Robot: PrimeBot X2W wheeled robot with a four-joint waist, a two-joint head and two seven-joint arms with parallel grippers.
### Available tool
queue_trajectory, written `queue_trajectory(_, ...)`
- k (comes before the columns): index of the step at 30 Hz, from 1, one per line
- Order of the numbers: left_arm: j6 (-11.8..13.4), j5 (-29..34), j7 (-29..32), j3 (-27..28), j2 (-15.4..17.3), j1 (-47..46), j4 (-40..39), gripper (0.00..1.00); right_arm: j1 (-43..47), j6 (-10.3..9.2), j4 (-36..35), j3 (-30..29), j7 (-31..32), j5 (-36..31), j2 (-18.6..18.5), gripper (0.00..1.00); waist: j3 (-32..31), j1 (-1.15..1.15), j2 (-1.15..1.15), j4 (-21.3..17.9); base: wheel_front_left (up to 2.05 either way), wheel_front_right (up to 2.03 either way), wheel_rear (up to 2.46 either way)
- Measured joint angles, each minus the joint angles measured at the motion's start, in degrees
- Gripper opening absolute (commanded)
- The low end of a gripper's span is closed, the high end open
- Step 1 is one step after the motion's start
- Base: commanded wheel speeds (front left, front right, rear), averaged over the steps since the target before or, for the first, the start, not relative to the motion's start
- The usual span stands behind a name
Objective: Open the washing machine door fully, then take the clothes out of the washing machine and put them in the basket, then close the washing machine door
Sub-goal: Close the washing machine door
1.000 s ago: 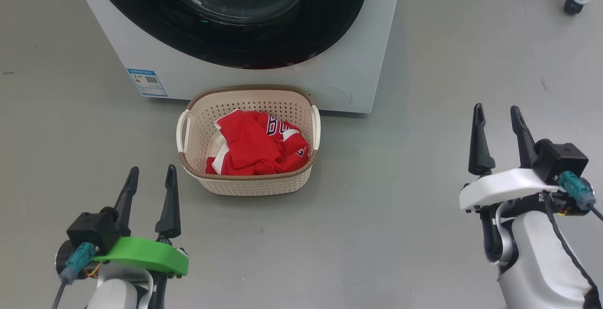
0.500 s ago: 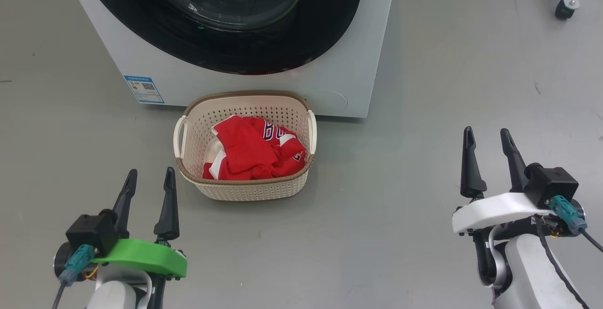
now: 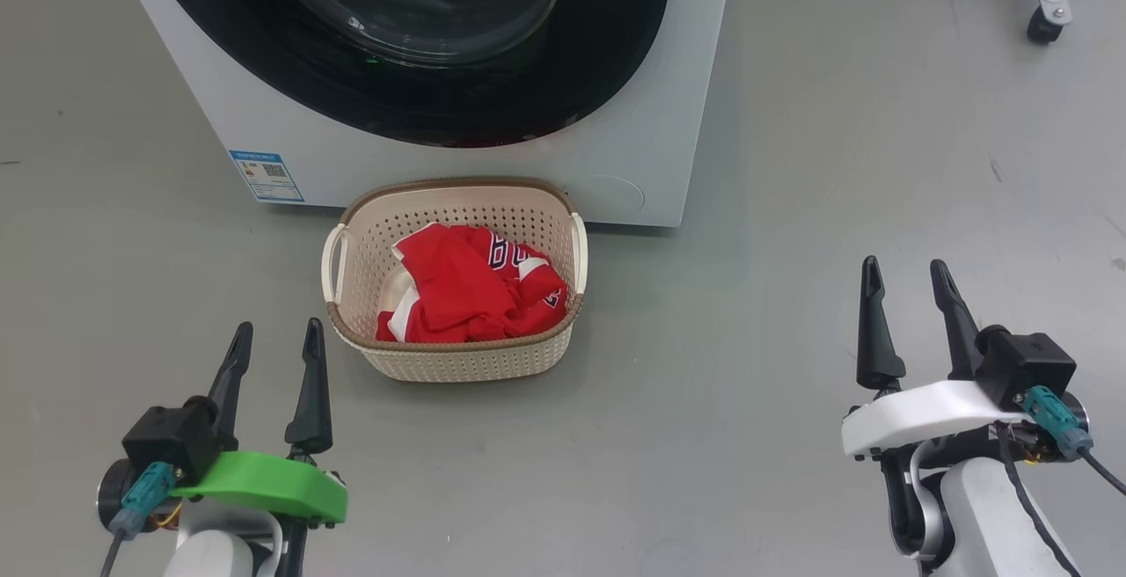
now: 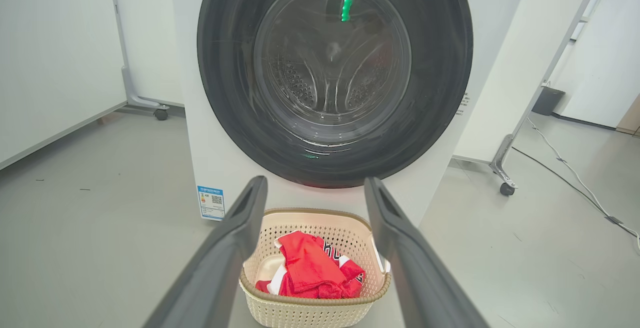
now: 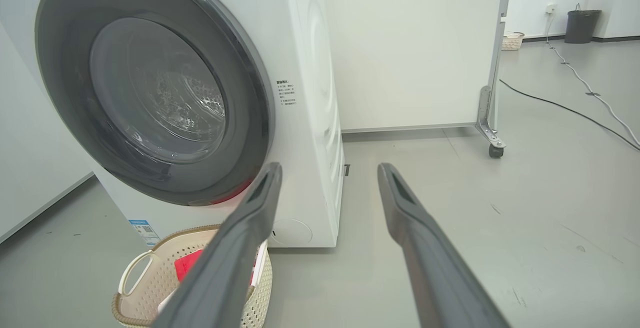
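A plain grey floor carried a white washer, with a cream basket standing just before it. Farther right stood a wheeled panel foot, and a dark cable trailed across

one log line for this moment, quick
door: shut | clothes: in basket | left tool: open, empty | right tool: open, empty

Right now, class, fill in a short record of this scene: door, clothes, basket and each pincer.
door: shut against the washer
clothes: red, bunched inside the basket
basket: on the floor, just in front of the washer
left pincer: open, empty, apart from the basket
right pincer: open, empty, over bare floor
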Motion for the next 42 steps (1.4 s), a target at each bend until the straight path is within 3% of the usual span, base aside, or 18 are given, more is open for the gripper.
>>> queue_trajectory(42, -0.05, -0.76, 0.0, -0.21, 0.0, 0.55, -0.75, 1.0, 2.02, -0.49, -1.94, -0.15, 0.0, -0.65, 0.36, 1.0, -0.28, 0.0, 0.0, 0.11, 0.0, 0.0, 0.0)
